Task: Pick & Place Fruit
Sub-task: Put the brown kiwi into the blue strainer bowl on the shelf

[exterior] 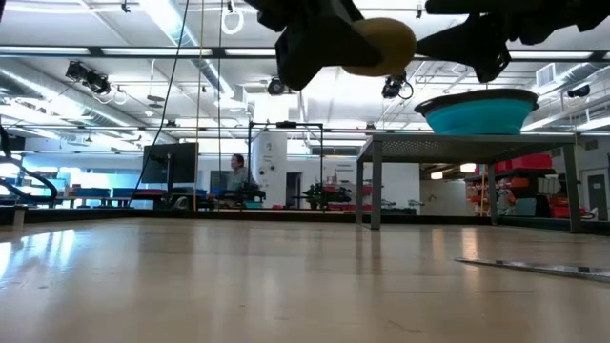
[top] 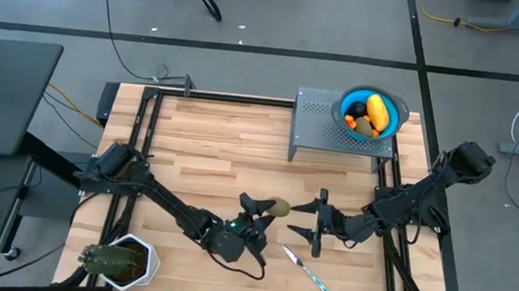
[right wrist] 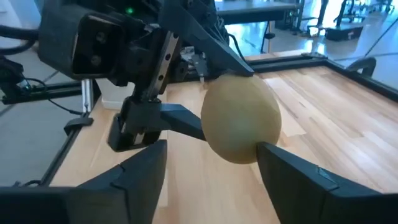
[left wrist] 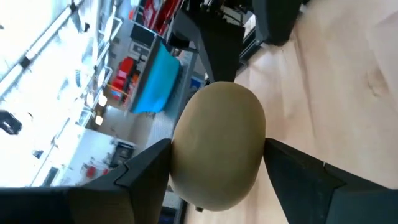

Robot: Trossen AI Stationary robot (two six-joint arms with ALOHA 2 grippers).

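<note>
My left gripper (top: pixel 266 213) holds an olive-brown roundish fruit (top: pixel 279 207) in the air above the middle of the table. My right gripper (top: pixel 319 221) hovers open just to the right of it, fingers pointing at the fruit; in the right wrist view the fruit (right wrist: pixel 241 118) shows ahead of my open right gripper (right wrist: pixel 211 168). A blue bowl (top: pixel 395 123) on a grey perforated metal stand (top: pixel 313 122) at the far right holds a yellow piece (top: pixel 377 109), an olive-brown piece, a black ball and orange bits. My left gripper pinches the olive-brown fruit across its middle (left wrist: pixel 186 155), one finger (left wrist: pixel 146 171) on each of two opposite sides. The fingers come about level from the table's left and near side. The fruit is lifted well clear of the table (exterior: pixel 381 46).
A slim knife with a light-blue handle (top: pixel 309 273) lies on the table near the front edge, below my right gripper. A spiky green plant in a white pot (top: pixel 119 261) stands at the near left corner. Bare wood spreads between the arms and the stand.
</note>
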